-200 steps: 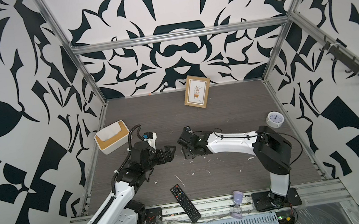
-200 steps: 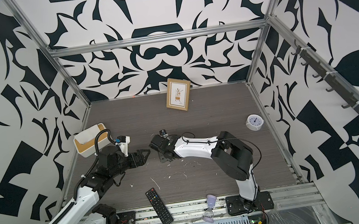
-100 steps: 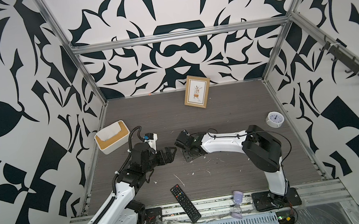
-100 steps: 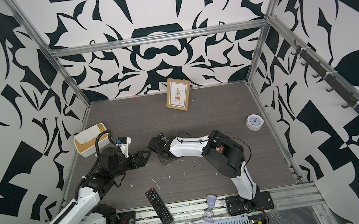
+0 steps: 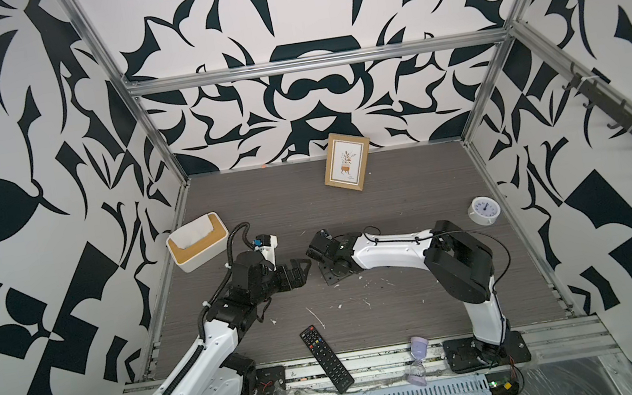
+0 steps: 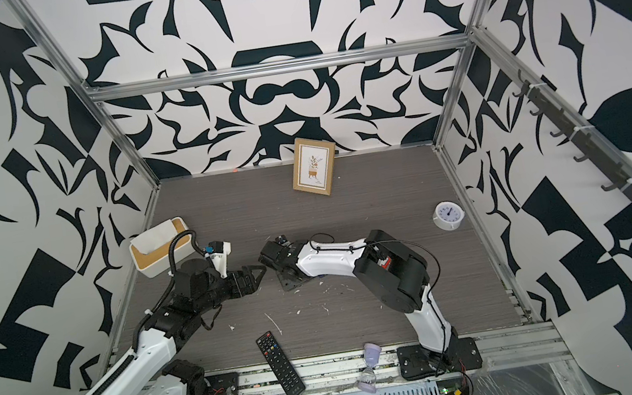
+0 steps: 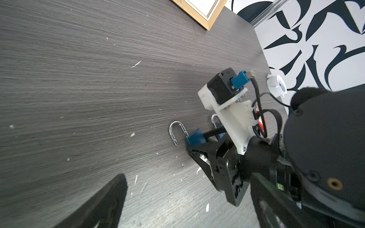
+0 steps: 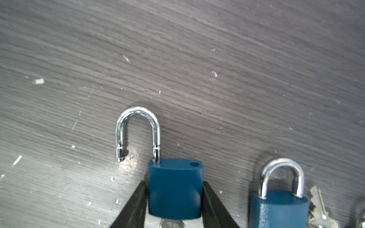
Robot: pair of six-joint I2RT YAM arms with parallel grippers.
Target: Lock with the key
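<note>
The right jaws pinch the open padlock [image 8: 175,201] across its body; its shackle [image 8: 138,116] points away from them. The left jaws gape empty, nearby.

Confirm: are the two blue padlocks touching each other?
Apart. The right wrist view shows a strip of bare table between the open padlock and the shut padlock.

The dark grey table [image 5: 389,196] holds a picture frame [image 5: 347,167] at the back, a tissue box [image 5: 198,248] on the left, a little white clock [image 5: 484,210] on the right and a remote control [image 5: 325,352] in front. Near the middle lie an open blue padlock [image 8: 175,189], a shut blue padlock [image 8: 278,211], keys [image 8: 321,209] and white bits [image 5: 316,317].
</note>
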